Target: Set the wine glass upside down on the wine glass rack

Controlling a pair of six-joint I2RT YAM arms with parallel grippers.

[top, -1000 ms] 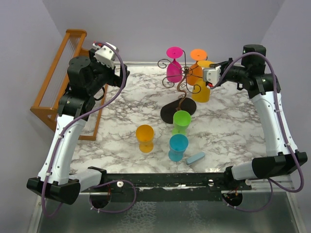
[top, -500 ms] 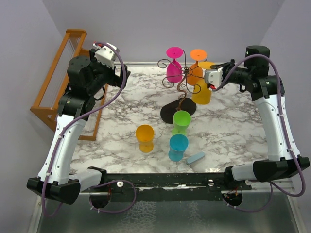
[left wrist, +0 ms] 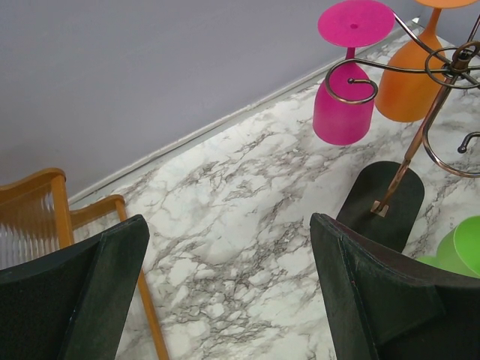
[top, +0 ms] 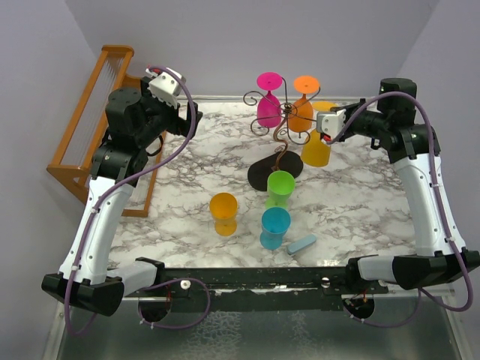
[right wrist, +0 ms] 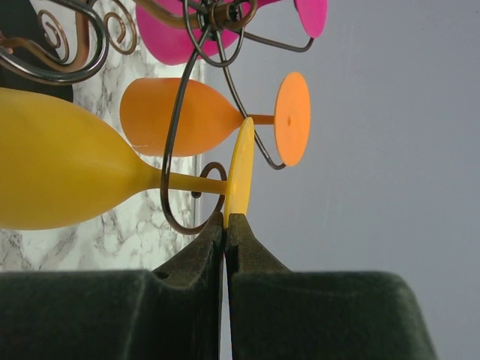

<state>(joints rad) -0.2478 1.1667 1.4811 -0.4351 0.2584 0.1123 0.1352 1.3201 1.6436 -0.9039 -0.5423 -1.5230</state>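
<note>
Right end effector (right wrist: pixel 226 217) tight on yellow wine glass (right wrist: pixel 60 169) foot — left end effector (left wrist: pixel 229 221) gaping, empty.

Six wine glasses: one pink glass (top: pixel 268 111), one yellow glass (top: pixel 316 150), one green glass (top: pixel 280 186), one blue glass (top: pixel 274 225), one orange glass (top: pixel 301 114) and a second orange glass (top: pixel 223 208). One wine glass rack (top: pixel 262 174), one wooden rack (top: pixel 88 131), one small blue block (top: pixel 302 244).
</note>
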